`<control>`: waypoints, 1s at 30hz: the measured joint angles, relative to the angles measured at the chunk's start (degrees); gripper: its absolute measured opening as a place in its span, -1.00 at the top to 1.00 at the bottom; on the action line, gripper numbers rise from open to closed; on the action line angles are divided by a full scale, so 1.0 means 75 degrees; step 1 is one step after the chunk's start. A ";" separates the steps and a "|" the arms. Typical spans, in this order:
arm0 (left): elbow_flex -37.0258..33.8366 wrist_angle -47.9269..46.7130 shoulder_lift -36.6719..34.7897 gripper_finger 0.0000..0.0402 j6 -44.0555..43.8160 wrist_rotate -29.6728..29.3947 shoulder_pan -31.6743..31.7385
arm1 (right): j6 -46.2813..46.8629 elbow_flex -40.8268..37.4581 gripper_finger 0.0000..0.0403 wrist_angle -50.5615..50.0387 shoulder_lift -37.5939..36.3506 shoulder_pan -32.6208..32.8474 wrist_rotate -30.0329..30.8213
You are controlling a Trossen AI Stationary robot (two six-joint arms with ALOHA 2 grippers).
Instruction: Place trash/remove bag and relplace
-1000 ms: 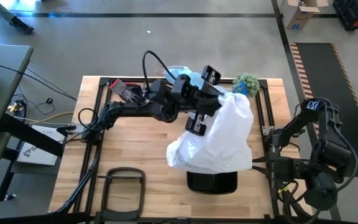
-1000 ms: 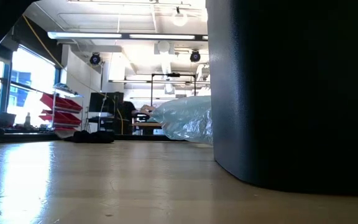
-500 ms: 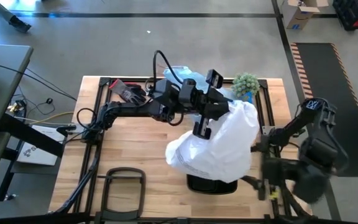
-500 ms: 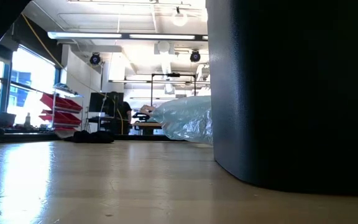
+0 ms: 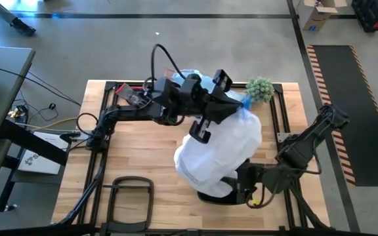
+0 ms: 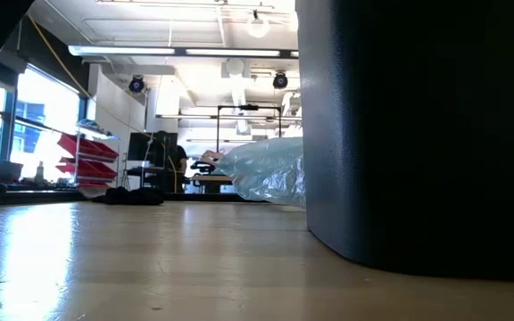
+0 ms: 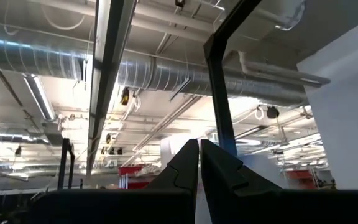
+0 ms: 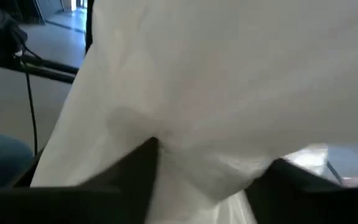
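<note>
A white plastic bag (image 5: 218,147) with a blue bit at its top hangs over the black bin (image 5: 209,192) near the table's front edge. My left gripper (image 5: 233,106) is raised at the bag's top, fingers shut (image 7: 199,158) and pointing up. My right gripper (image 5: 245,189) is low at the bag's near right side by the bin, its fingers open with bag plastic between them (image 8: 216,180). The light-blue bag (image 5: 194,77) lies crumpled on the table's far side, also in the low view (image 6: 261,169). The trash is out of view. My left gripper is shut at the white bag's top end (image 5: 243,110), coming from the table's left and slanting upward. The gripper's own body hides the place of contact. The bag hangs below it, draped down over the bin. My right gripper has white plastic (image 8: 210,124) between its spread fingers; whether they touch it I cannot tell.
A small green plant (image 5: 260,88) stands at the far right of the table, close to the bag's top. A dark and red thing (image 5: 133,97) lies at the far left. A black frame (image 5: 130,190) lies at the near left. The bin (image 6: 418,134) fills the low view's right.
My right arm has swung in from the table's right edge toward the bin and come down, so its gripper now sits against the white bag's near right side. The bag stays lifted at its top, hanging over the bin.
</note>
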 joint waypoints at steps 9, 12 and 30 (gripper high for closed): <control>0.0000 -0.0388 -0.0386 1.00 0.0449 -0.0076 0.0000 | -0.0851 0.0327 0.97 0.0858 -0.0041 0.0462 0.1087; 0.0000 -0.0341 -0.0437 1.00 0.0460 -0.0119 0.0000 | -0.1497 0.0761 0.99 0.0873 -0.0074 0.0925 0.2907; 0.0003 -0.7602 -0.2442 1.00 0.2864 -0.2181 -0.1169 | -0.3274 0.1519 1.00 0.0582 -0.0050 0.2783 0.6270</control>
